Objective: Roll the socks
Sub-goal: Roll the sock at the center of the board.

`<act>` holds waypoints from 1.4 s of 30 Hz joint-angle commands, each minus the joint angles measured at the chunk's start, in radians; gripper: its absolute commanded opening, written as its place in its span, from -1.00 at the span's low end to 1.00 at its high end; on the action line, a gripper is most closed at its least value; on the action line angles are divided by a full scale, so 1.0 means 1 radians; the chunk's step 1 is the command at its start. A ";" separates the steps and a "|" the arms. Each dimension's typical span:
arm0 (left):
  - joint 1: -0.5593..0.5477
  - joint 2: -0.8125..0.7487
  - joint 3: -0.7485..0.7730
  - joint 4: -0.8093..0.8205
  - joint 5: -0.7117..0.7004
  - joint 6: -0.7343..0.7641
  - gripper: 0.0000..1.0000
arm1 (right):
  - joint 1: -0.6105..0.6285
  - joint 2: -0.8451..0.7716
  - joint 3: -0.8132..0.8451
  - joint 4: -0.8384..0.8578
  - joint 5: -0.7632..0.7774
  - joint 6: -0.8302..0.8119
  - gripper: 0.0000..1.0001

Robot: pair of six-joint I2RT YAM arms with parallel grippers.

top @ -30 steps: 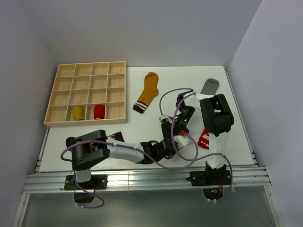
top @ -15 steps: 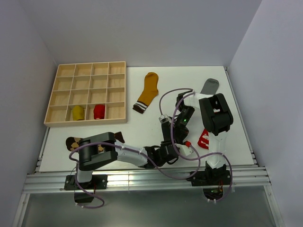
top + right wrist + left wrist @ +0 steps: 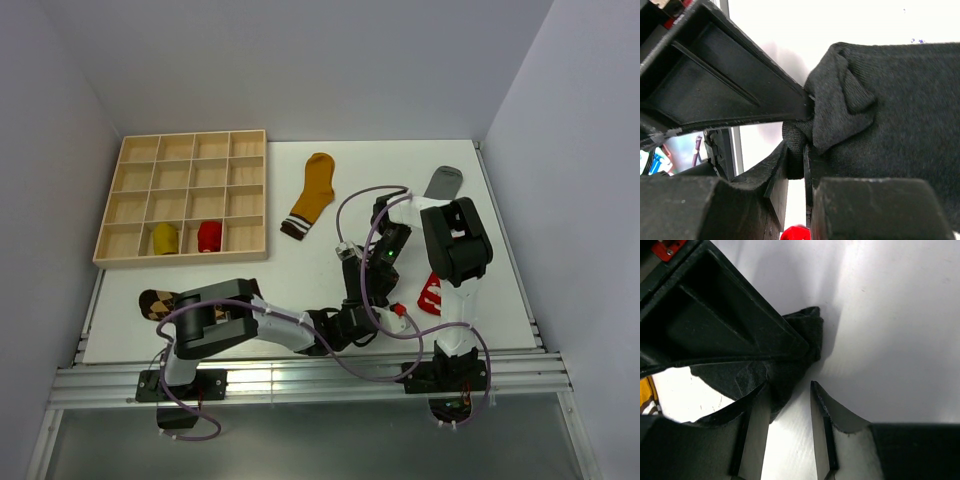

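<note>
Socks are partly processed: a yellow bundle (image 3: 163,238) and a red bundle (image 3: 208,236) sit rolled in neighbouring compartments of the near row of the wooden grid tray (image 3: 180,258) — these two count as done, which by count puts the job at well under half. The unit in hand is the black sock (image 3: 890,100), lying on the worktop (image 3: 290,260) between the two arms near the front edge. The right end effector (image 3: 802,145) is clamped on a bunched fold at one end of it. The left end effector (image 3: 810,365) has its fingers apart, with a corner of the same sock lying against one finger (no grip is evident there). No tight roll is formed yet, so this step is judged to be at an early stage. Flat and unrolled on the worktop: the mustard sock (image 3: 313,195), the grey sock (image 3: 442,183), the red printed sock (image 3: 430,293) (partly hidden by the right arm) and the argyle sock (image 3: 155,303) beside the left arm's base.
</note>
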 commanded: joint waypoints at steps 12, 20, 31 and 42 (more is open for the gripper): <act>0.034 0.062 0.036 -0.053 0.188 -0.078 -0.97 | -0.011 -0.022 0.032 -0.074 -0.053 0.017 -0.52; 0.109 -0.005 0.045 -0.165 0.426 -0.271 -0.99 | -0.120 -0.157 0.029 0.044 -0.183 0.104 -0.28; 0.273 0.002 0.159 -0.403 0.799 -0.459 -0.99 | -0.404 -0.264 0.063 0.079 -0.332 0.156 -0.19; 0.415 0.171 0.524 -0.788 1.132 -0.626 -0.99 | -0.517 -0.532 -0.183 0.274 -0.295 0.112 -0.17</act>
